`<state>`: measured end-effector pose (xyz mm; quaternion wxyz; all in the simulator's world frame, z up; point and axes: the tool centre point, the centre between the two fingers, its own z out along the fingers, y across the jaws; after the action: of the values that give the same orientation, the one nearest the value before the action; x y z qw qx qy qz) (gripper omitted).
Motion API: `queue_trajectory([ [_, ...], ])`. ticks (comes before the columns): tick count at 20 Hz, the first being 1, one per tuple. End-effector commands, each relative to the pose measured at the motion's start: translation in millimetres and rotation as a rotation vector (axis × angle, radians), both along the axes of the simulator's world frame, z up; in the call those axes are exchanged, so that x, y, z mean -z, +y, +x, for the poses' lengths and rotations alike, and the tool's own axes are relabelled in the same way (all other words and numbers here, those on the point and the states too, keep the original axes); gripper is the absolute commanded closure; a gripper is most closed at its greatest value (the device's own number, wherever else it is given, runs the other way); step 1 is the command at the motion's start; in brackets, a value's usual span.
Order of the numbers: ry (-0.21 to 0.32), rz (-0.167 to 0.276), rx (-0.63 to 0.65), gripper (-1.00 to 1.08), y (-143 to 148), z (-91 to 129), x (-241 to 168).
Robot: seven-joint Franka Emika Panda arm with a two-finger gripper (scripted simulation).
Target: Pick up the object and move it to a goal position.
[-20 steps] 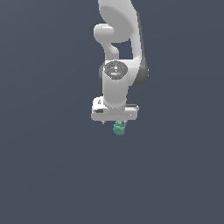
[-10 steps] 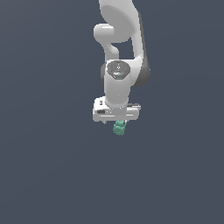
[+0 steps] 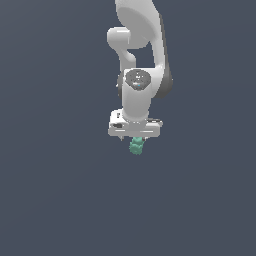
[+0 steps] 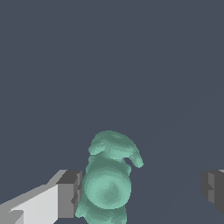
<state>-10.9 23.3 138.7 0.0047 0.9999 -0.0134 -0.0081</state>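
The object (image 3: 136,146) is a small teal-green knobbly piece, just below the white gripper (image 3: 135,139) in the exterior view. In the wrist view the object (image 4: 107,183) sits between the two grey fingers. It rests against one finger (image 4: 70,194), and a wide gap separates it from the other finger (image 4: 213,190). The gripper (image 4: 141,197) is open around the object, with its jaws spread far wider than the piece. The fingertips themselves are mostly hidden under the hand in the exterior view.
The white arm (image 3: 142,55) rises above the hand toward the top of the exterior view. The surroundings are a plain dark grey-blue surface with no other objects in sight.
Almost nothing differs. The hand and the object stay in nearly the same place, with only a very slight shift toward the exterior view's right.
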Motion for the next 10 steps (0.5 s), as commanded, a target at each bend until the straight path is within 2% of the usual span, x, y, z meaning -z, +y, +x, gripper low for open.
queue_trajectory([
  [1,-0.002,0.001,0.037,-0.92,3.9,-4.5,2.6],
  [10,-0.013,0.005,0.198,-0.92,18.7,-24.6,13.3],
])
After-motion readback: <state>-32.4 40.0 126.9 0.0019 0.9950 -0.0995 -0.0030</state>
